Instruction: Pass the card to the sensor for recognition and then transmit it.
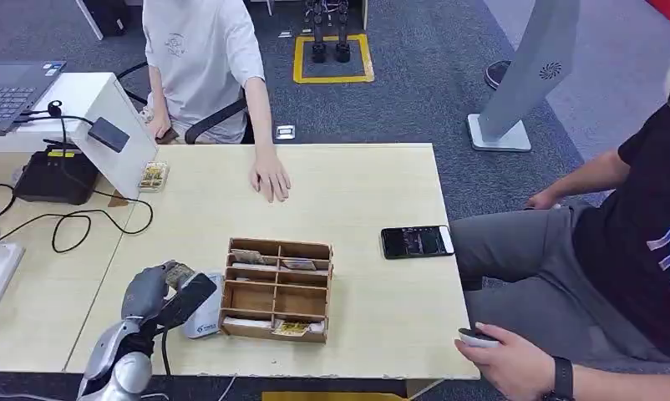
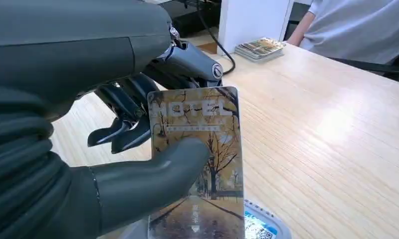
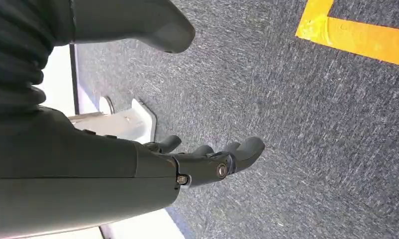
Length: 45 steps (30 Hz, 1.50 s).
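Left robot hand (image 1: 160, 292) pinching, right robot hand (image 3: 207, 159) hanging, fingers apart

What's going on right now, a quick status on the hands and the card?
Left robot hand holds hotel card over white sensor. Right robot hand open, hanging over carpet. Wooden organizer box beside sensor, not blocking.

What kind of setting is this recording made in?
Probably a lab or test room staged as a hotel front desk: the left hand holds a card marked HOTEL, a wooden card box sits on the table, and yellow floor marking lies beyond.
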Tool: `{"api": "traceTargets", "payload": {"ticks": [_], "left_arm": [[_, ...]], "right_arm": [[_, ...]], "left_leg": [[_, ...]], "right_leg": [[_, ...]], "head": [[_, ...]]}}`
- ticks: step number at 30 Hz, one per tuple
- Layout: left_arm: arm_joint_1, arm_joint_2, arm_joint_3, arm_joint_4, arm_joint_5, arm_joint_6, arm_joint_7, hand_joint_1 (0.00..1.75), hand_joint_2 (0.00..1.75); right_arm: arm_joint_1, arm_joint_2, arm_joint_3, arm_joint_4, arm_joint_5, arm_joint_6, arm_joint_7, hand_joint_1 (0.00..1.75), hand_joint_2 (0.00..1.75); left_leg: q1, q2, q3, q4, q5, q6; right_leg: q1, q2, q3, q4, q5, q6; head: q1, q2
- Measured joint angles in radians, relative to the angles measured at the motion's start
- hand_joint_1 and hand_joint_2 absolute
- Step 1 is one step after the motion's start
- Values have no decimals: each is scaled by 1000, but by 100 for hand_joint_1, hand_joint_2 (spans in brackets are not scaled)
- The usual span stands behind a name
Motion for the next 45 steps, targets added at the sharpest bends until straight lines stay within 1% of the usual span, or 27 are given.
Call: {"api": "traceTargets", "payload": {"ticks": [4,10,14,20,25,26,27,29,31,32,35,37,39,41,43,45], "left_arm": [[0,-1,0,18,-18,19,2,175,175],[-1,-4,0,55,-71,52,4,175,175],[-4,-9,0,73,-84,70,3,175,175],[-17,-19,0,104,-99,88,-7,175,175],[-29,-21,0,108,-90,82,-19,175,175],[-32,-21,0,108,-62,72,-30,175,175],[-34,-23,2,108,-11,51,-46,175,175],[-34,-32,14,88,137,-6,-81,175,175],[-32,-52,36,42,336,-53,-117,175,175],[-32,-61,44,18,407,-60,-123,175,175],[-35,-82,71,-48,574,-56,-148,175,175],[-42,-91,89,-80,662,-42,-173,175,175],[-53,-97,102,-108,729,-20,-185,175,175],[-71,-102,117,-133,764,8,-198,175,175],[-88,-102,128,-147,761,37,-209,175,175],[-104,-100,136,-157,735,68,-222,175,175]], "right_arm": [[0,0,0,0,0,-3,0,0,175],[0,0,1,0,0,-5,-6,0,175],[0,0,2,0,0,-10,-8,0,175],[0,0,3,0,0,-13,-9,0,175],[0,0,3,0,0,-15,-8,0,175],[0,0,3,0,0,-15,-7,0,175],[0,0,3,0,0,-15,-5,0,175],[0,0,3,0,0,-14,-5,0,175],[1,0,3,0,0,-15,-4,0,175],[1,0,3,0,0,-15,-2,0,175],[1,0,3,0,0,-15,1,0,175],[0,0,5,0,0,-17,2,0,175],[0,0,9,0,0,-18,1,0,175],[-1,0,12,0,0,-21,1,0,175],[-2,0,16,0,0,-21,1,0,175],[-2,0,22,0,0,-20,2,0,175]], "left_leg": [[0,0,0,0,0,0],[0,0,0,0,0,0],[0,0,1,0,0,0],[0,0,1,0,0,0],[0,0,1,0,0,0],[0,0,1,0,0,0],[0,0,1,0,0,0],[0,0,1,0,0,0],[0,0,1,0,0,0],[0,0,1,0,0,0],[0,0,1,0,0,0],[0,0,1,0,0,0],[0,0,0,0,0,0],[0,0,0,0,0,0],[0,-1,0,0,0,0],[0,-1,0,0,0,0]], "right_leg": [[0,0,0,0,0,0],[0,0,0,0,0,0],[0,0,1,0,0,0],[0,0,1,0,0,0],[0,-1,2,0,0,0],[0,-1,2,0,0,0],[0,-1,2,0,0,0],[0,0,2,0,0,0],[0,-1,1,0,0,0],[0,-1,1,0,0,0],[0,0,1,0,0,0],[0,0,1,0,0,0],[0,0,1,0,0,0],[0,-1,1,0,0,0],[0,-1,1,0,0,0],[0,-1,1,0,0,0]], "head": [[0,0],[0,0],[0,0],[0,0],[0,0],[0,0],[0,0],[0,0],[0,0],[0,0],[0,0],[0,0],[0,0],[0,0],[0,0],[0,0]]}}
